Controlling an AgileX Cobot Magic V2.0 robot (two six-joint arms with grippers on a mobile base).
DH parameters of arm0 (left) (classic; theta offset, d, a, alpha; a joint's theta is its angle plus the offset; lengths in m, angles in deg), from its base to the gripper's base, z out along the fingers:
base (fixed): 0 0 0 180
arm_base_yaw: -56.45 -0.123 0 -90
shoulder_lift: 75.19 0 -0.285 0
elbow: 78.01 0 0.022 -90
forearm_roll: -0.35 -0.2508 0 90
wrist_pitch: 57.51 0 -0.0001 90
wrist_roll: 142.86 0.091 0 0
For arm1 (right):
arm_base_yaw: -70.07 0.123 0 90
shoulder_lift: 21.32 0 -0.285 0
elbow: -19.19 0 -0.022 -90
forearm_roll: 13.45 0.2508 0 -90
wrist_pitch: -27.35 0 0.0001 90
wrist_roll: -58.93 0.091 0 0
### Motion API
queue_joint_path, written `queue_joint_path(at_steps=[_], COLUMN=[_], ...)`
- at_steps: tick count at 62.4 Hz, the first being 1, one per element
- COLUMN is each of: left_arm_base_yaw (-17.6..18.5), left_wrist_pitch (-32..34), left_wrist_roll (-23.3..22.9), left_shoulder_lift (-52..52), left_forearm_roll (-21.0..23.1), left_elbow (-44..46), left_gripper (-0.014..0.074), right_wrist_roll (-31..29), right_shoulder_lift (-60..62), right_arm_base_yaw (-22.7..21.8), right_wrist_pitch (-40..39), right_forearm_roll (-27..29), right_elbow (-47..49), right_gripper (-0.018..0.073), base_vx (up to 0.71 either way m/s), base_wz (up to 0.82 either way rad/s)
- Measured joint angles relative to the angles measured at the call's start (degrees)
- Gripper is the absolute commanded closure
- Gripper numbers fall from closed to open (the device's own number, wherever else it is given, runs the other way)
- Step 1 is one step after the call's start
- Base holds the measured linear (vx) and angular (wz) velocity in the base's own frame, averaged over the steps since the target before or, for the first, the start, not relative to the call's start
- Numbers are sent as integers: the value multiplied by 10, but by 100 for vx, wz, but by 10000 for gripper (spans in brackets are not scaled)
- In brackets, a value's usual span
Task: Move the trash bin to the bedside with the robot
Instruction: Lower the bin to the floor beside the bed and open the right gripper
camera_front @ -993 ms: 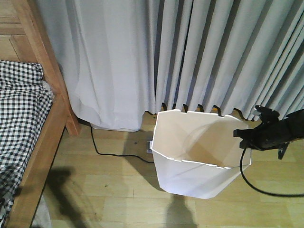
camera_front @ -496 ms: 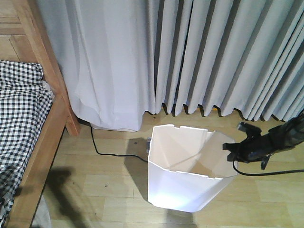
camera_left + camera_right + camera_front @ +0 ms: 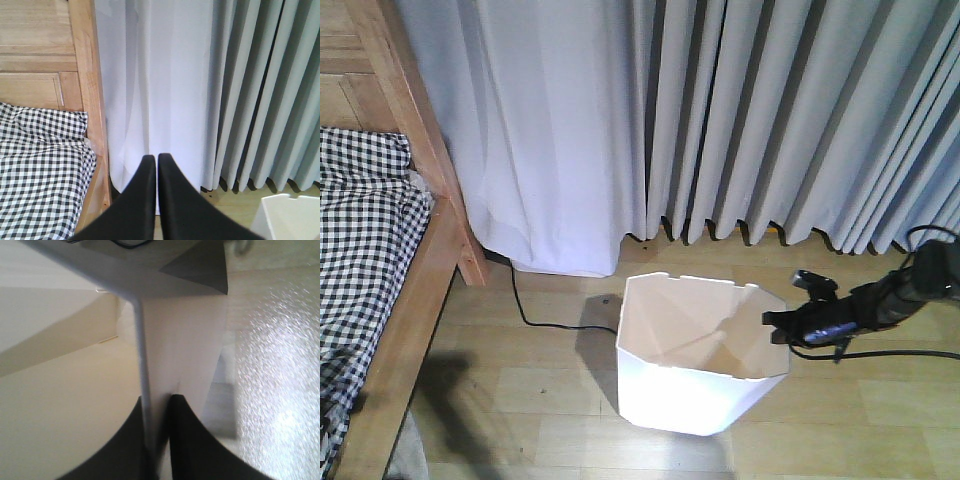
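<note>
The white trash bin [image 3: 695,365] is held tilted over the wooden floor, right of the bed. My right gripper [image 3: 778,328] reaches in from the right and is shut on the bin's right rim. In the right wrist view the thin rim wall [image 3: 144,405] runs between the two black fingers [image 3: 187,440]. A corner of the bin [image 3: 287,217] shows at the bottom right of the left wrist view. My left gripper [image 3: 153,160] is shut on nothing, held up in front of the curtain. The bedside is the light wooden bed frame [image 3: 440,240] with checked bedding [image 3: 360,250] at the left.
Grey curtains [image 3: 740,110] hang down to the floor behind the bin. A black cable [image 3: 535,318] runs along the floor from the bed post toward the bin. Another black cable [image 3: 900,352] trails from my right arm. The bed post [image 3: 90,100] stands beside the curtain.
The bin has been lowered but is still tilted, and has shifted left toward the bed. My right gripper moved left and down with it, still on the rim.
</note>
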Motion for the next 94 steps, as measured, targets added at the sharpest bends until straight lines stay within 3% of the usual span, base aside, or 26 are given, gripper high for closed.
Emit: queue_joint_path(at_steps=[27,38,56,64,77,94], left_arm_base_yaw=[0,0,0,0,0,0], left_wrist_pitch=[0,0,0,0,0,0], left_wrist_roll=[0,0,0,0,0,0], left_shoulder_lift=[0,0,0,0,0,0], left_forearm_roll=[0,0,0,0,0,0], left_elbow=[0,0,0,0,0,0], left_gripper=[602,602,602,602,602,602], right_wrist_roll=[-5,-3,13,16,57,119], right_shoulder_lift=[-69,-75,-72,-66,-55,-46], right_arm_base_yaw=[36,36,35,33,19,-50], right_wrist_pitch=[-5,10,63,75,109,226], right_forearm_roll=[-11,-6,-4,-22,-65,-105], right_elbow=[87,96,102,102,100,99], right_gripper=[526,433,188,132,131,202], base_vx=[0,0,0,0,0,0], base_wz=[0,0,0,0,0,0])
